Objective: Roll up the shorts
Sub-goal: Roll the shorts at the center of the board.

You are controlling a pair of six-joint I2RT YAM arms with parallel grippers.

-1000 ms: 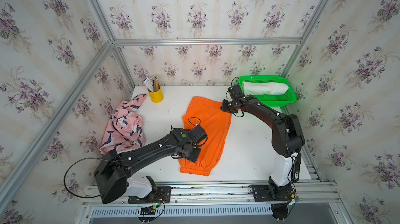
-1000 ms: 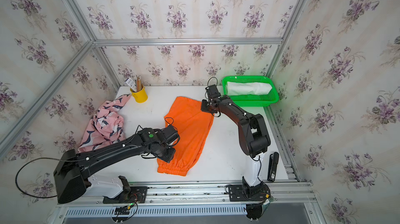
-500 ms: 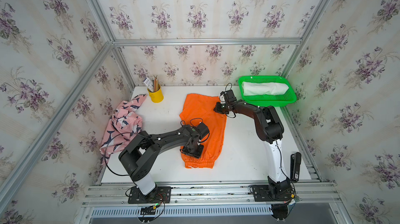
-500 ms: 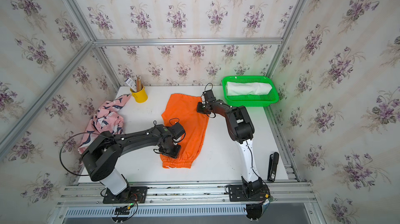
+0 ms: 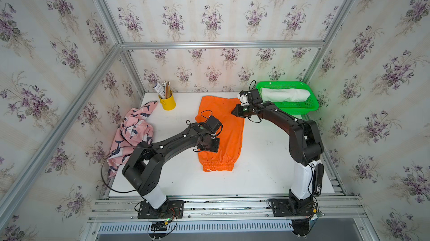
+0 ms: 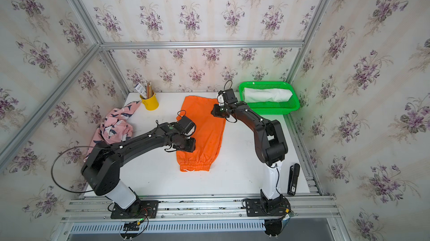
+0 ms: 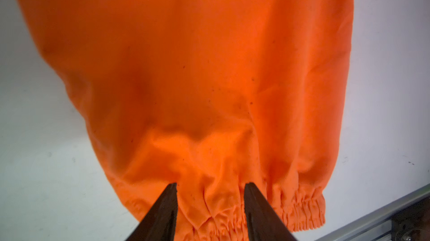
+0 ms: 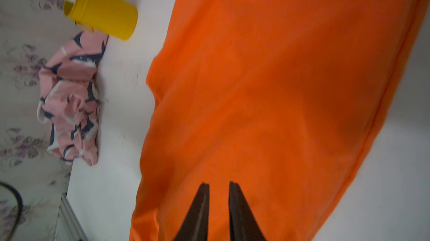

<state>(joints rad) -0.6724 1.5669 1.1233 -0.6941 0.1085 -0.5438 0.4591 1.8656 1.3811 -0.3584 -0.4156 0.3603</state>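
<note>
Bright orange cloth shorts (image 5: 221, 135) lie narrower vs a sec ago — ready to roll. Left gripper (image 7: 210, 184) agape above them, right gripper (image 8: 219, 183) barely parted — nothing held.

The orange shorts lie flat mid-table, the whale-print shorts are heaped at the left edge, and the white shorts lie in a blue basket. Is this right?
The basket is green, not blue, as both top views show. The rest holds: orange shorts flat mid-table, whale-print shorts heaped at the left edge, white shorts in the basket.
</note>
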